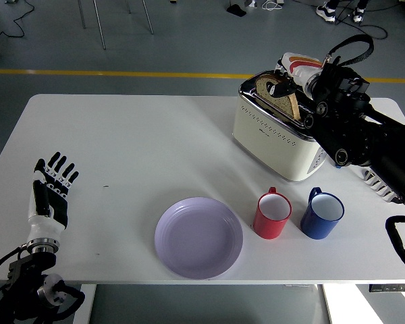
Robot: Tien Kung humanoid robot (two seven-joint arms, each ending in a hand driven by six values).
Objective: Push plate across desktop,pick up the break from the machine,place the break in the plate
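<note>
I am seeing the bread (278, 96) sticking up out of the toaster (278, 137) slot, tilting, with most of the slice showing above the chrome top. My right hand (298, 79) is closing on the slice from the far right side, its fingers (283, 89) curling over the bread's upper edge and gripping it. The black right arm is reaching in from the right edge, passing over the toaster's right end.

Below and to the left of that hand, toward the table's (121, 148) near edge, the plate (199, 237) is lying flat and bare, well apart from the toaster. Directly below the hand, between the toaster and the near edge, the red mug (273, 215) is standing upright just right of the plate, and the blue mug (322, 214) is standing just beside the red one, apart from it. Both handles are pointing toward the far side.

Far across the table from the working hand, my left hand (50, 192) is resting at the near left corner, fingers spread straight and pointing away from me, holding nothing.
</note>
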